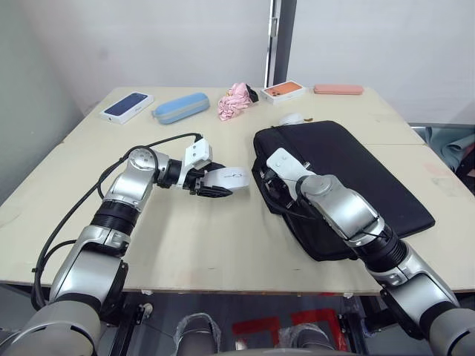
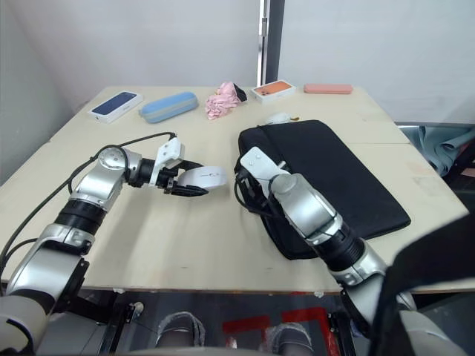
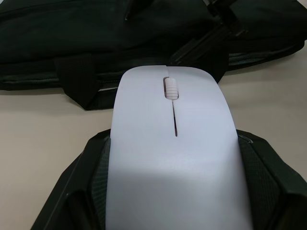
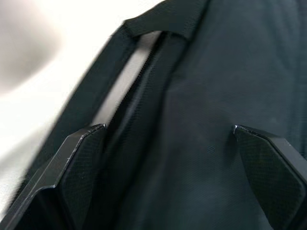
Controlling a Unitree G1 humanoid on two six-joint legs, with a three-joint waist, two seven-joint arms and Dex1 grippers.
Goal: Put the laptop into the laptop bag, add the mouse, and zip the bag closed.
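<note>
Now the left end effector [image 1: 214, 183] holds the mouse [image 1: 228, 176] between its two fingers, above the table [image 1: 185, 237] and just beside the handle edge of the laptop bag [image 1: 349, 178], probably to slide it in. The right end effector [image 4: 168, 143] is spread wide over the bag's edge, perhaps to keep the opening accessible. I cannot tell if the laptop is inside.

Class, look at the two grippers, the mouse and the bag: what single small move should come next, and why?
Probably the right gripper should close on the laptop bag's near edge. The mouse is already clamped between the left gripper's fingers and held just short of the bag, while the right gripper sits open at that edge by the handle. Whether the opening is wide enough cannot be told.
</note>
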